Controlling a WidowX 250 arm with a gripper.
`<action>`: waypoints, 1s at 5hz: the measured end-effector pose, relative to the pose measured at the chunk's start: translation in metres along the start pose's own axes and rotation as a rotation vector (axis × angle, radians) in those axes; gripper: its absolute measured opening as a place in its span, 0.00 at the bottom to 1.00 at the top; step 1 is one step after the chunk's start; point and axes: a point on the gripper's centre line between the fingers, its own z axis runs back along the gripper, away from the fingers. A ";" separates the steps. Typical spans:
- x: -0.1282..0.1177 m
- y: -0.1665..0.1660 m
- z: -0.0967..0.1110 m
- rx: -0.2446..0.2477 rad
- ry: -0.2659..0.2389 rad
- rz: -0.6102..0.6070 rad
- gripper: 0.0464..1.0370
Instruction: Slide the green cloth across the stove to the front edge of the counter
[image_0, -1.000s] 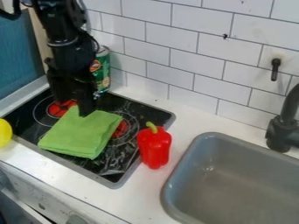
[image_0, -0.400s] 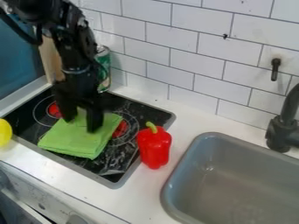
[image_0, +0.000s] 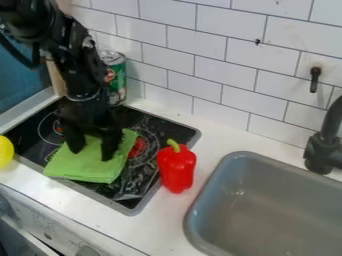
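Two fingers of the black gripper stand apart, open, their tips down at the folded bright-green cloth in the camera view; it lies on the black glass stovetop, close to its front edge. A shiny red bell pepper with a green stem stands at the stovetop's right edge, with white counter between it and the grey sink. The green metal can bears print too small to read and is partly hidden by the arm, while a rounded yellow object is cut off at left.
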 end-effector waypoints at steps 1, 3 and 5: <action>-0.015 -0.015 0.004 -0.048 0.008 0.003 0.96; -0.040 -0.028 0.003 -0.059 0.061 -0.049 0.96; -0.070 -0.033 0.009 -0.098 0.147 -0.075 0.96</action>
